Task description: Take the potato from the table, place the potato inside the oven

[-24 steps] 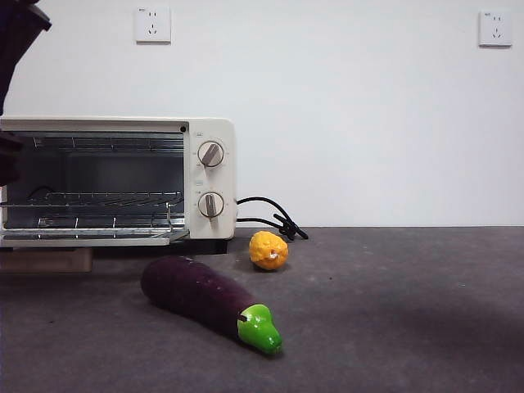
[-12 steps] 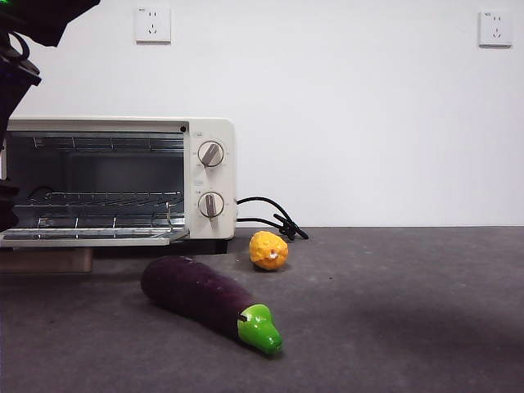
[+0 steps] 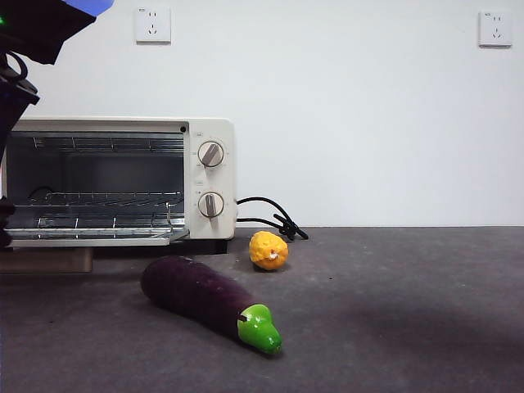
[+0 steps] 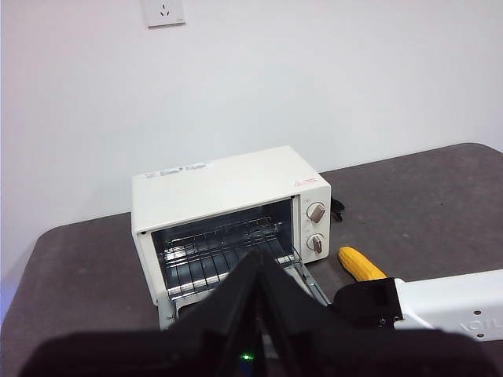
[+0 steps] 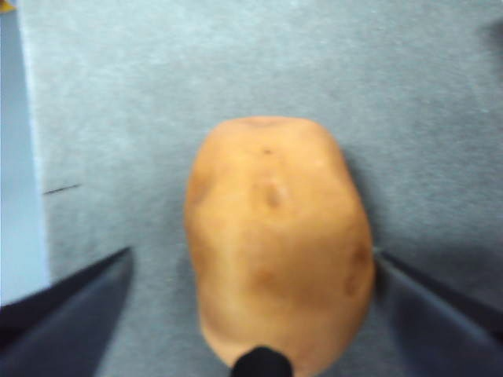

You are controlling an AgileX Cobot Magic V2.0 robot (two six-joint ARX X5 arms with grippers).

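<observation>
Right gripper [image 5: 251, 314], jaws spread wide, straddling the potato [image 5: 277, 243] on the table [image 5: 236, 63]; left gripper [image 4: 259, 271] clenched.

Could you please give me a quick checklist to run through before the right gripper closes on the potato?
1. Oven door down, cavity open: ok.
2. Rack inside free of other items: ok, as far as the front view shows.
3. Right gripper open, one jaw on each side of the potato: ok.
4. Jaws touching the potato: one looks apart from it, the other close; cannot tell.
5. Left gripper shut, raised above the level of the oven opening: ok, clear of the way in.
6. Eggplant and yellow ball near the oven front: cannot tell whether they obstruct the route.
</observation>
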